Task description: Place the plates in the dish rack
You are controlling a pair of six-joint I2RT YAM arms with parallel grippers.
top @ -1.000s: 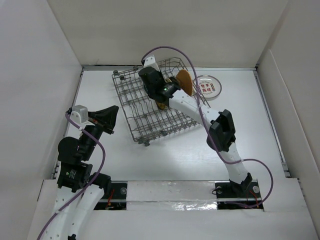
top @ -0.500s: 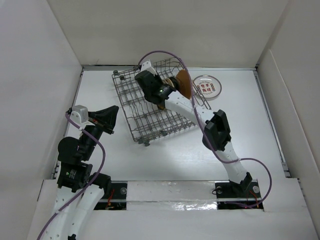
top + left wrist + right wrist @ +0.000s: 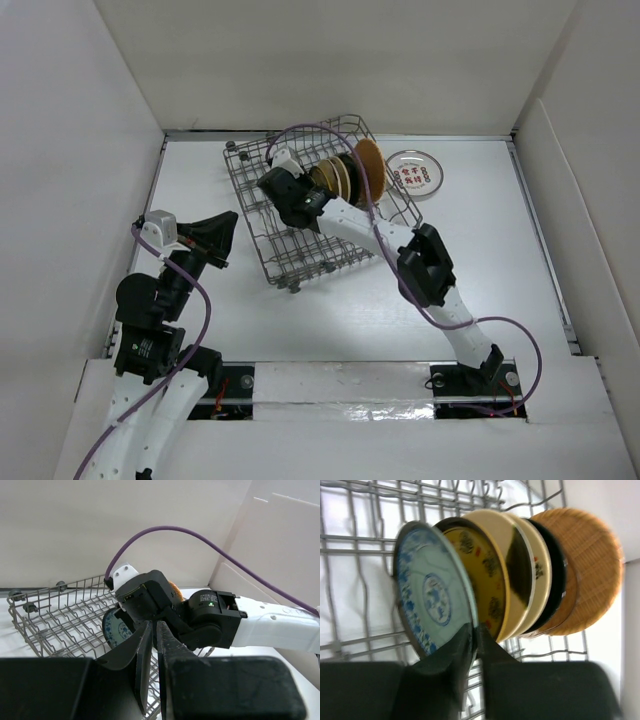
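Right hand (image 3: 474,628) has its fingers pressed together at the lower rim of the teal plate (image 3: 432,600). That plate stands on edge at the front of a row in the dish rack (image 3: 262,215). Left hand (image 3: 154,630) is pressed together and holds nothing, away from the rack.

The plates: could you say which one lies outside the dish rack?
The white plate with red marks, flat on the table beside the dish rack; the others stand on edge inside it.
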